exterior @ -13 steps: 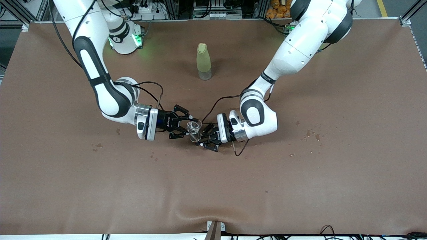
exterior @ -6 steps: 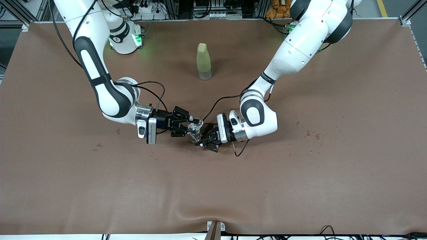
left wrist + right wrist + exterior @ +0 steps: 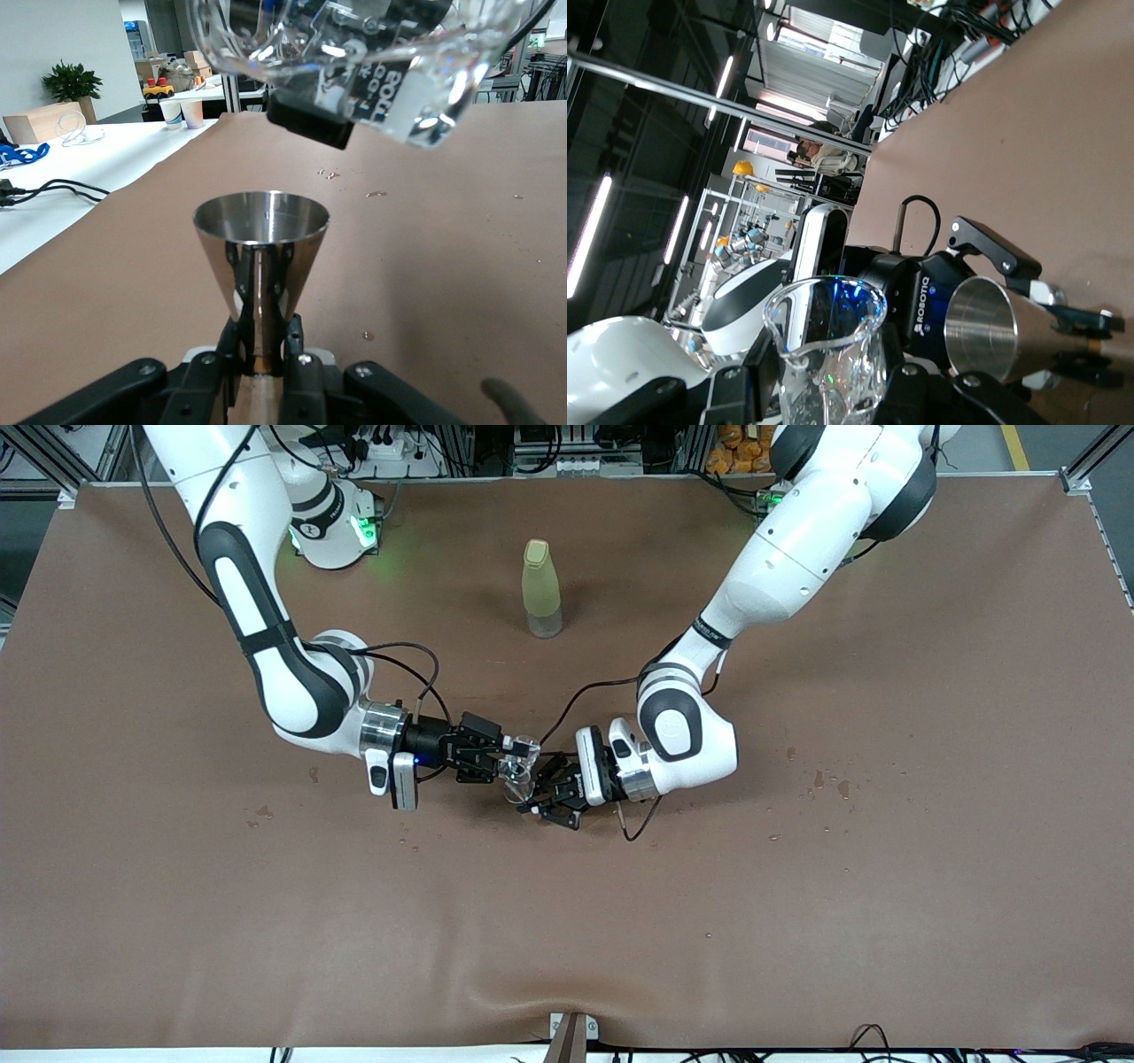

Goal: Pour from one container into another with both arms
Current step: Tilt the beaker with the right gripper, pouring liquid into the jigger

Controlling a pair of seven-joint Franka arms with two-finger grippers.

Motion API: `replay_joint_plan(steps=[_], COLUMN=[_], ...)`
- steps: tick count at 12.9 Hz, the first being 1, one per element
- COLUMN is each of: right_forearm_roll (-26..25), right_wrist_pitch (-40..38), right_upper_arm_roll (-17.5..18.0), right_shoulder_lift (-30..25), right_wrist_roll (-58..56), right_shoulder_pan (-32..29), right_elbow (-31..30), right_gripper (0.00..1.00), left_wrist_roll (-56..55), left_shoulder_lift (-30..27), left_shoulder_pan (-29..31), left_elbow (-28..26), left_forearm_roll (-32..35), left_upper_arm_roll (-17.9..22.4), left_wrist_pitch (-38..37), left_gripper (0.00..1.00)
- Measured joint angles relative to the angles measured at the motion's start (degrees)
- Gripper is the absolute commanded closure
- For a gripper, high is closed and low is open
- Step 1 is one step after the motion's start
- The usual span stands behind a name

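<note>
Even, bright overhead light on the brown table (image 3: pixel 177 921), soft short shadows under both arms. Green glow by one base. Glare on the glass beaker (image 3: pixel 354 53), which is blurred; ceiling strip lights streak the right wrist view.

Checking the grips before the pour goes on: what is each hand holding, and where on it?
Left hand grips the steel cone-shaped measuring cup at its narrow waist. Right hand grips the clear glass beaker around its lower body.
</note>
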Motion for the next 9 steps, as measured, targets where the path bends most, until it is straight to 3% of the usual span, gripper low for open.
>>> replay_joint_plan(steps=[9], right_forearm_roll=[2.52], right_wrist_pitch=[0.18], right_upper_arm_roll=[0.01], right_shoulder_lift=[0.65], right_wrist_roll=[12.1], right_shoulder_pan=[0.27], right_elbow=[0.14], right_gripper=[0.94], left_wrist_roll=[0.0], left_shoulder_lift=[0.03], left_shoulder_pan=[0.04], left_elbow=[0.12], left_forearm_roll=[0.0], left_upper_arm_roll=[0.03], left_wrist_pitch=[0.0], left_gripper=[1.0])
